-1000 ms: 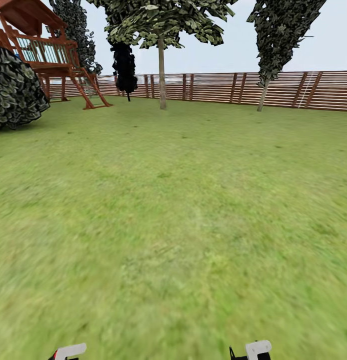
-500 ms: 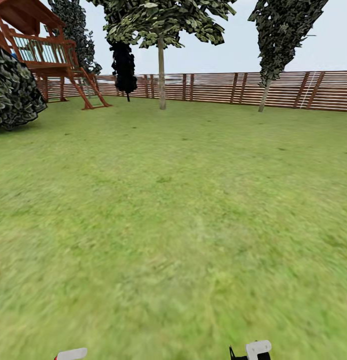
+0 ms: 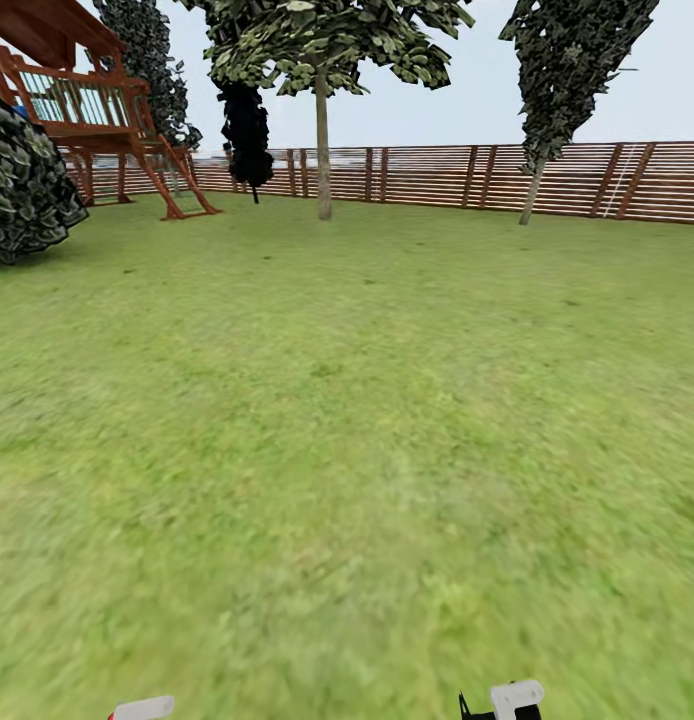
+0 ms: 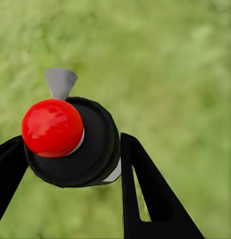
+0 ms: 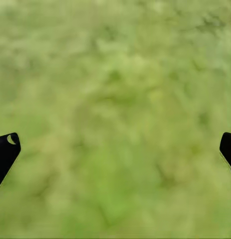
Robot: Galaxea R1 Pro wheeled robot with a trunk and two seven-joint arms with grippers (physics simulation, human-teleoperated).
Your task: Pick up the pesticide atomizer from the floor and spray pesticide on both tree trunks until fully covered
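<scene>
Gripping the pesticide atomizer (image 4: 75, 142) between its two black fingers (image 4: 150, 199), the left gripper (image 4: 70, 164) holds the bottle by its round black top, one finger on either side and touching it. In the left wrist view the red knob sits on that black cap, a small grey nozzle sticks out beyond it, and blurred grass lies behind. In the head view a whitish part of the left arm with a bit of the atomizer's red knob shows at the lower edge (image 3: 142, 709).

The right gripper (image 5: 115, 149) holds nothing: its fingers (image 5: 5, 152) stand wide apart at the two sides of the right wrist view, with only lawn between them. Part of the right arm (image 3: 507, 700) shows at the bottom of the head view.

The garden lawn (image 3: 347, 440) spreads ahead up to a brown slatted fence (image 3: 447, 175). Well away, near the fence, stands a tree (image 3: 324, 150) with a pale straight trunk and a leafy crown, and to its right a second, leaning tree (image 3: 547, 110). A dark-foliage tree (image 3: 247, 125) stands left of the first. At far left are a wooden play structure (image 3: 97, 110) and a round shrub (image 3: 27, 190).
</scene>
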